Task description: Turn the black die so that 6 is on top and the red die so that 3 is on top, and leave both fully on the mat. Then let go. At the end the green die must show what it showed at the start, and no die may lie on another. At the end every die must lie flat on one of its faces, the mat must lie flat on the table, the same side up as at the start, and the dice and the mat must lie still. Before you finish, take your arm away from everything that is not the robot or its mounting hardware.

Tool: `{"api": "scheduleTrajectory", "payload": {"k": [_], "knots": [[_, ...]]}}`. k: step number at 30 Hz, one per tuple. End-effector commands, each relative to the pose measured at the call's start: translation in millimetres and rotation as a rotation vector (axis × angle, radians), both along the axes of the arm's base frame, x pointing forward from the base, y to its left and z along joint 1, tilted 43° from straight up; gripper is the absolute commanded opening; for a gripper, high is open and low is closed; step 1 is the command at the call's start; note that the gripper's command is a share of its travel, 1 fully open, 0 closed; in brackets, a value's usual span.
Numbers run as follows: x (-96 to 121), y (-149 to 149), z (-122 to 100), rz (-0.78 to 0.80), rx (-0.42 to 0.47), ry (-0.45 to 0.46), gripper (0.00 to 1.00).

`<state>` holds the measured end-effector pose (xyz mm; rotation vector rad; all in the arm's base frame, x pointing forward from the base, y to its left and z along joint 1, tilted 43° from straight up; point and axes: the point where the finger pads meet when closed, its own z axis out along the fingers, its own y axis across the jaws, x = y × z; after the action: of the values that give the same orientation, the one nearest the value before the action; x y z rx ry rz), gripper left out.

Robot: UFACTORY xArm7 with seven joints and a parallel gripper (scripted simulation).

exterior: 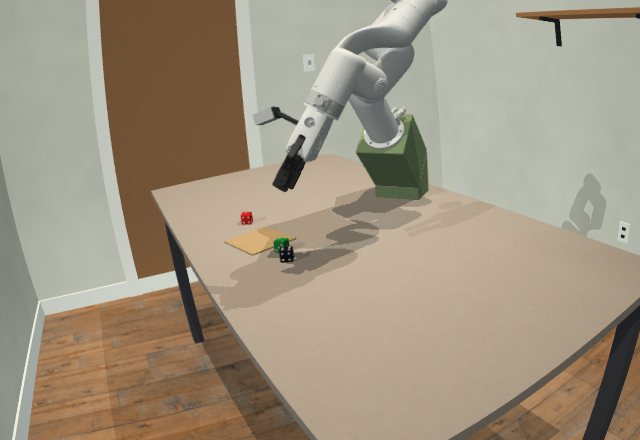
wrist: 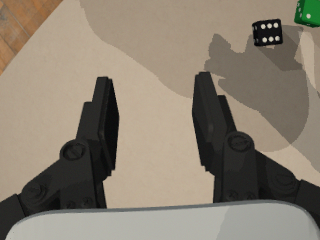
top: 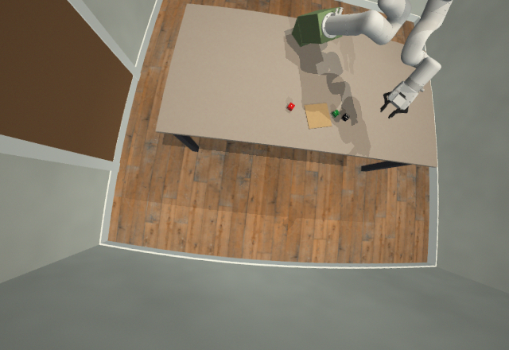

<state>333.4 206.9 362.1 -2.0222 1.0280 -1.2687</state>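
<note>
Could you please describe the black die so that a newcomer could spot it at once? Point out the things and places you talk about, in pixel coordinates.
On the table point(top: 230, 71) point(exterior: 413, 311), find the flat tan mat point(top: 317, 116) point(exterior: 255, 242). Beside it sits a green die point(top: 335, 113) point(exterior: 281, 244) point(wrist: 309, 12); the black die point(top: 345, 117) point(exterior: 286, 254) point(wrist: 268, 32) is just beyond, the only dark cube, with white pips.

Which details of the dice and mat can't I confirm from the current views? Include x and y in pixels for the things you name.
- Red die point(top: 291, 106) point(exterior: 246, 217): top face too small to count in the top and exterior views; outside the wrist view.
- Green die point(top: 335, 113) point(exterior: 281, 244) point(wrist: 309, 12): cut off by the wrist view's edge; its lower part is partly behind the black die point(top: 345, 117) point(exterior: 286, 254) point(wrist: 268, 32) in the exterior view.
- Mat point(top: 317, 116) point(exterior: 255, 241): underside hidden against the table in both views.
</note>
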Motion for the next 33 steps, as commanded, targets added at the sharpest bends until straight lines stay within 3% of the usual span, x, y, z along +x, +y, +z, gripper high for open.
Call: {"api": "scheduleTrajectory", "payload": {"k": [1,7,10,14,18,23,29,30,33], "knots": [[2,-8,9,0.094,0.038,0.071,0.47],[21,-35,-11,0.192,0.08,0.188,0.47],[31,-46,-29,0.232,0.089,0.245,0.47],[43,-65,-69,0.291,0.089,0.341,0.47],[45,-69,-78,0.302,0.087,0.36,0.47],[49,-81,-110,0.336,0.077,0.423,0.47],[49,-84,-118,0.344,0.073,0.438,0.47],[49,-84,-118,0.344,0.073,0.438,1.0],[49,-84,-118,0.344,0.073,0.438,1.0]]}}
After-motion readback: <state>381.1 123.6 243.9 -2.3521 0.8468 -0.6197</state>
